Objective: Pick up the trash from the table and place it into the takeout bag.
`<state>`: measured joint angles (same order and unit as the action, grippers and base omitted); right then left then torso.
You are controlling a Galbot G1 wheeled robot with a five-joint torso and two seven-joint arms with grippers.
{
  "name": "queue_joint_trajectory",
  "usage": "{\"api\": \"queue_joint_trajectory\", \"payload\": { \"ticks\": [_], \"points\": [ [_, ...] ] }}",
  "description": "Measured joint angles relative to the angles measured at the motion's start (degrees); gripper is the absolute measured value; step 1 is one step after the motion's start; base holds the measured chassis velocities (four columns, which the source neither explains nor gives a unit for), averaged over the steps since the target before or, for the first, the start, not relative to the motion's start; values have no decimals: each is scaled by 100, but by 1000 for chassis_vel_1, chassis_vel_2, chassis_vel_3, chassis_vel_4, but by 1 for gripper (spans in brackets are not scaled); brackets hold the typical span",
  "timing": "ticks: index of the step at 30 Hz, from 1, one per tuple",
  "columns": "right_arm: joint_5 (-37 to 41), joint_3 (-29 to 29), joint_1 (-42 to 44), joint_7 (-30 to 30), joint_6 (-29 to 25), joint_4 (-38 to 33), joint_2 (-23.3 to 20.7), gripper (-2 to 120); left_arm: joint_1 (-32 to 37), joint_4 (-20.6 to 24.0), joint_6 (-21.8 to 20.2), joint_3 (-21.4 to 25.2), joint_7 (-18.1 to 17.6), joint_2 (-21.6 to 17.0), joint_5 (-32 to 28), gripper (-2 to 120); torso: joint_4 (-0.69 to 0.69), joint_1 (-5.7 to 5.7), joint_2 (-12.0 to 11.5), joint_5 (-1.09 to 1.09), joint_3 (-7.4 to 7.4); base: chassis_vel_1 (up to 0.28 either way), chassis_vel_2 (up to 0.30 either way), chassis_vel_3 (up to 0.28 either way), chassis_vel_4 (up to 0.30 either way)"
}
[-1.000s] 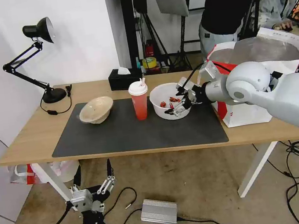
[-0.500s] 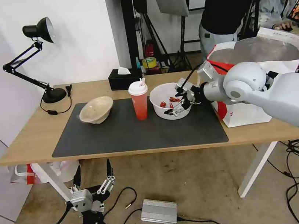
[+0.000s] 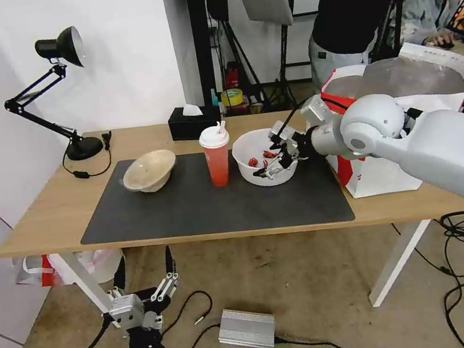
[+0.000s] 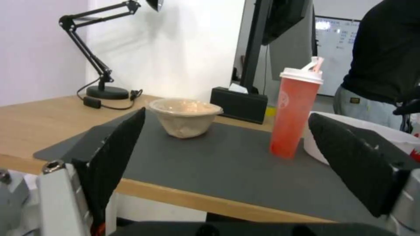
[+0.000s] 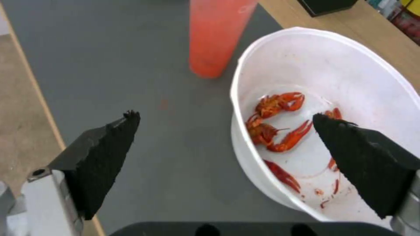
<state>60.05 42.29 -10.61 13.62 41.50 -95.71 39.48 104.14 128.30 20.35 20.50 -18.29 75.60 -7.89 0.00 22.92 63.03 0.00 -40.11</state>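
Observation:
The large white bowl (image 3: 251, 147) with red food scraps (image 5: 273, 119) stands on the dark mat (image 3: 191, 208) of the table (image 3: 48, 217). My right gripper (image 3: 271, 158) is open at its right-hand rim; in the right wrist view (image 5: 225, 118) one finger is over the mat outside the wall, the other above the bowl's inside. Left of the bowl stands the red cup (image 3: 217, 161) with a white lid, and farther left lies the beige bowl (image 3: 149, 170). The white takeout bag (image 3: 382, 176) stands open at the table's right end. My left gripper (image 3: 144, 261) is held open in front of the table's front edge, higher than the table top.
A black tissue box (image 3: 190, 123) and a desk lamp (image 3: 59, 94) are at the back of the table. Under the left end lies a red-and-white plastic bag (image 3: 55, 268). A silver box (image 3: 246, 328) and cables lie on the floor. People stand behind the bag.
My right arm has edged a little to the left, bringing the open gripper closer over the white bowl's rim. The bowl, the cup and the left arm have not moved.

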Motion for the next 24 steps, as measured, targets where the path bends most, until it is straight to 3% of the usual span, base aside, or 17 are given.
{"api": "queue_joint_trajectory", "payload": {
  "ticks": [24],
  "points": [
    [-211,52,-95,174,0,836,511,100,-119,-176,15,-15,-6,-15,-44,100,0,0,0,0,0,0,0,0,0]
  ]
}}
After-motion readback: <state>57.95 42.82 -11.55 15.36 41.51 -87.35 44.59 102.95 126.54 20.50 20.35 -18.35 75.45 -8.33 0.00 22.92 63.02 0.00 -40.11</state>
